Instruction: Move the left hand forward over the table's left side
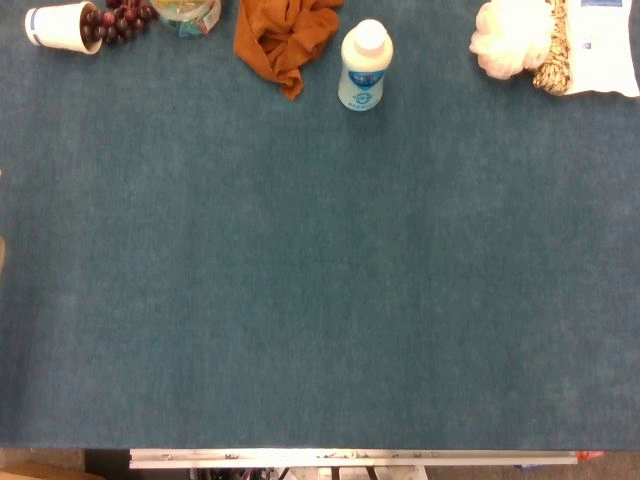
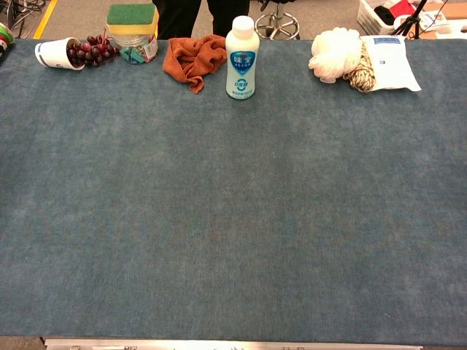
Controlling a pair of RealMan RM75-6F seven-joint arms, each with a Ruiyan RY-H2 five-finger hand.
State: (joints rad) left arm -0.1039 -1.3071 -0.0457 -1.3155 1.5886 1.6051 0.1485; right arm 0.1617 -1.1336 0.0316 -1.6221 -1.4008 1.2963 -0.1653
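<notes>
The table (image 1: 300,280) (image 2: 219,211) is covered in blue-grey felt, and its left side shows bare cloth in both views. Only a sliver of my left hand appears at the left edge of the head view, and no hand or any part of an arm appears in the chest view.
Along the far edge lie a tipped white cup (image 2: 57,53) with dark grapes (image 2: 91,49), a jar topped by a green-yellow sponge (image 2: 133,29), an orange cloth (image 2: 191,60), a white bottle (image 2: 241,58), a white bath puff (image 2: 336,53) and a white packet (image 2: 390,60).
</notes>
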